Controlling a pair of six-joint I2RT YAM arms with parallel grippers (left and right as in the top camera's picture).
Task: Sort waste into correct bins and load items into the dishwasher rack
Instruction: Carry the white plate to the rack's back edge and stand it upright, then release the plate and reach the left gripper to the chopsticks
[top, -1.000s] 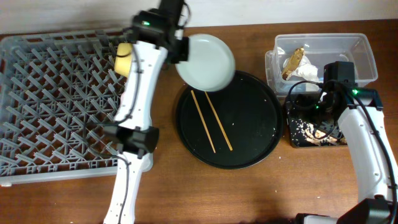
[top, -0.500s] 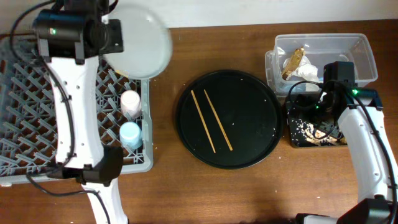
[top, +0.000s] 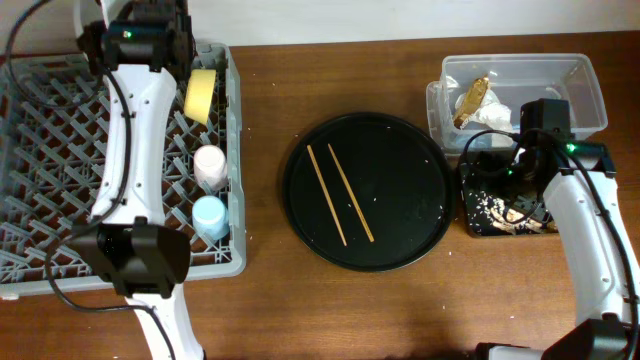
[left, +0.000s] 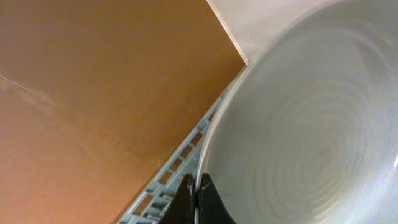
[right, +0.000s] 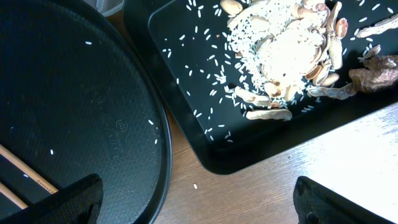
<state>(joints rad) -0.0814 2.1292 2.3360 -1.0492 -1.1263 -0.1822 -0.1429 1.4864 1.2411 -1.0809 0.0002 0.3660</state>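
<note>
My left gripper (top: 145, 35) is at the far edge of the grey dishwasher rack (top: 60, 150). In the left wrist view it (left: 196, 198) is shut on the rim of the grey-white plate (left: 311, 137), next to the rack's wall (left: 168, 180). The arm hides the plate in the overhead view. The yellow bowl (top: 201, 93), pink cup (top: 209, 163) and blue cup (top: 210, 213) stand in the rack's right column. Two chopsticks (top: 340, 192) lie on the round black tray (top: 400, 245). My right gripper (top: 488, 165) (right: 199, 208) is open and empty, over the table beside the black rectangular tray (right: 186, 93).
The black rectangular tray (top: 470, 222) holds rice and tan leftovers (right: 283, 50). The clear tub (top: 585, 95) behind it holds white napkins (top: 492, 115) and a brown scrap (top: 470, 100). Rice grains dot the round tray (right: 81, 93).
My left arm has carried the plate from behind the round tray leftward to the rack's far edge, where the arm now hides it from above. The right arm has not moved.
</note>
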